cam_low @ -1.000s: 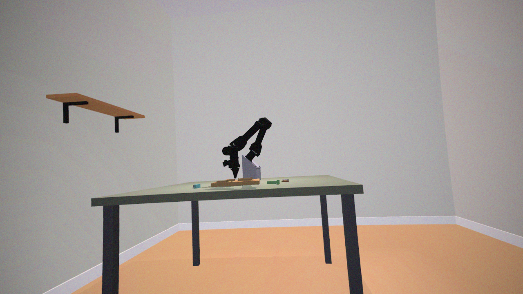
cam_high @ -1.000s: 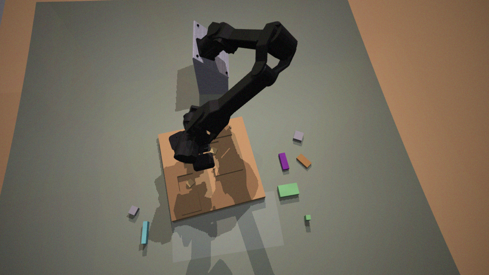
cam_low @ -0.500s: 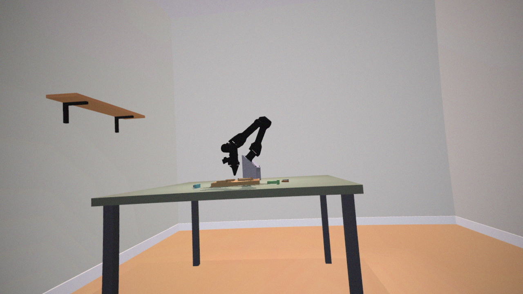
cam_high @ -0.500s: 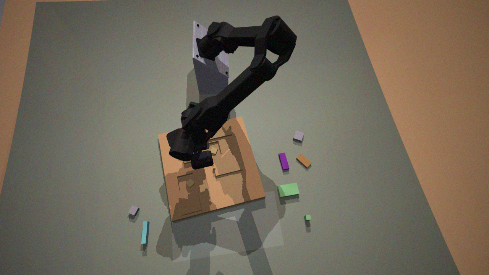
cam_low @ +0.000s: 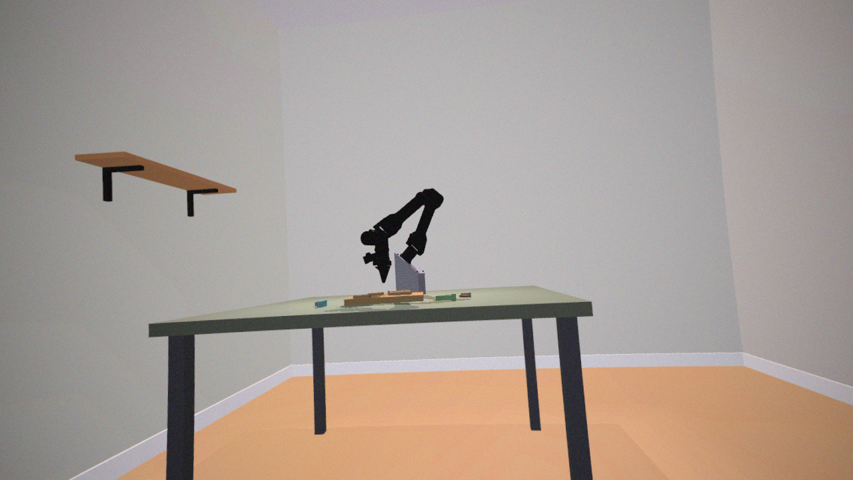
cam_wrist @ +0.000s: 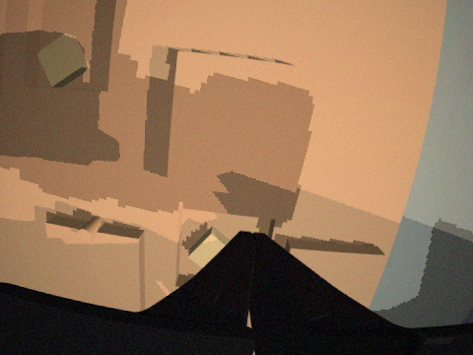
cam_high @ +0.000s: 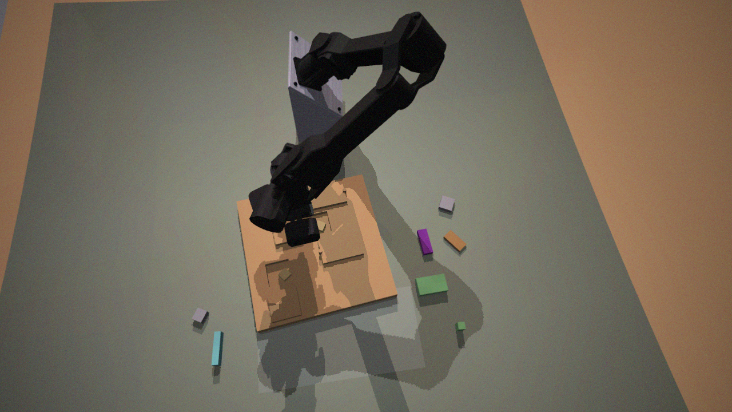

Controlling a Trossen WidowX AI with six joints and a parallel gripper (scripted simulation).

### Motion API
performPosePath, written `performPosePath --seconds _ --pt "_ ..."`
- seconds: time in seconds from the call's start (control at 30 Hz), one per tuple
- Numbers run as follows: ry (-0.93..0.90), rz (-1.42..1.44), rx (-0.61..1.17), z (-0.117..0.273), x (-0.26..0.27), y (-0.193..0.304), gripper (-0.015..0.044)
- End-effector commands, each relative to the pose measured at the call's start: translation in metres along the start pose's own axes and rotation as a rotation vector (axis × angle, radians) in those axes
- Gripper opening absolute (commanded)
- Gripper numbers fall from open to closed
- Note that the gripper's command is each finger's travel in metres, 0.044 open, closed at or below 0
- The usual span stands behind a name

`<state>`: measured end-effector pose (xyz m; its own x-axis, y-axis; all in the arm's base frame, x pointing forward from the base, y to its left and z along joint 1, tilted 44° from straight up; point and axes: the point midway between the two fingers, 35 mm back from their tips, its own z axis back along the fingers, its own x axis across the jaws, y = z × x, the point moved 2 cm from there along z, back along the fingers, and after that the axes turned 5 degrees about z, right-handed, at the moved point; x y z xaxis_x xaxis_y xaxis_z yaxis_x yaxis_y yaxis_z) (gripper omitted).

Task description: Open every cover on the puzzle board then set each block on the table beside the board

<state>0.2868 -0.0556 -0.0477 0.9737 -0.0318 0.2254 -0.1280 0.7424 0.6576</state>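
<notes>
The tan puzzle board (cam_high: 381,286) (cam_low: 384,299) (cam_wrist: 374,49) lies on the table with covers of the same colour. A small yellowish block (cam_high: 285,274) sits in the uncovered recess at the front left, above a cover (cam_high: 286,304). Another yellowish block (cam_high: 321,225) sits near the middle, beside a broad cover (cam_high: 347,248). The wrist view shows one yellowish block (cam_wrist: 63,59) in shadow and another yellowish block (cam_wrist: 207,248) partly behind the fingers. My gripper (cam_low: 383,281) (cam_wrist: 253,233) is shut and empty, above the board. The arm hides part of the board in the top view.
Right of the board lie a grey cube (cam_high: 446,203), a purple block (cam_high: 424,241), an orange block (cam_high: 454,241), a green block (cam_high: 432,284) and a small green cube (cam_high: 460,325). At left lie a grey cube (cam_high: 199,315) and a teal bar (cam_high: 217,348) (cam_low: 320,303).
</notes>
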Motion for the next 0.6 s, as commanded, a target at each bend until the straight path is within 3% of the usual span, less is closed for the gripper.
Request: performPosePath --seconds 0.0,0.57 --pt "0.005 -0.002 -0.001 0.003 -0.019 0.009 0.0000" --pt "0.008 0.000 -0.002 0.011 -0.084 0.043 0.0000"
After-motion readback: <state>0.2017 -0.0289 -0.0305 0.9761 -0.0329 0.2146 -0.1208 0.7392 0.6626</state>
